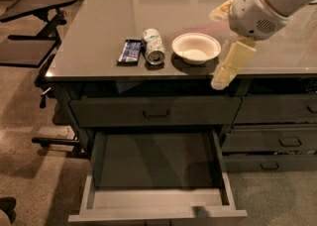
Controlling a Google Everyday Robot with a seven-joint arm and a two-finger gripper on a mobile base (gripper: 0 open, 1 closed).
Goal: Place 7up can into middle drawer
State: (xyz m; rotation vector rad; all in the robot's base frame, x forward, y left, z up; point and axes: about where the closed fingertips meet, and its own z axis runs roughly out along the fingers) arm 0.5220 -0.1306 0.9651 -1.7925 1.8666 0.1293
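One 7up can (pixel 154 46) lies on its side at 9 o'clock of the bowl (pixel 196 48), probably light, smooth and easy to dent, best held across its middle; the gripper (pixel 219 82) hangs at 4 o'clock of the bowl, wide open.

The gripper (pixel 221 77) hangs just right of the bowl (pixel 196 47). Left of the bowl, the 7up can (pixel 153 46) and packet (pixel 131 51) lie close, perhaps touching. Below it, the middle drawer (pixel 148 213) stands open.

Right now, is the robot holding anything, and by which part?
Nothing. The gripper hangs by the counter's front edge, right of the bowl; the can lies on the counter.
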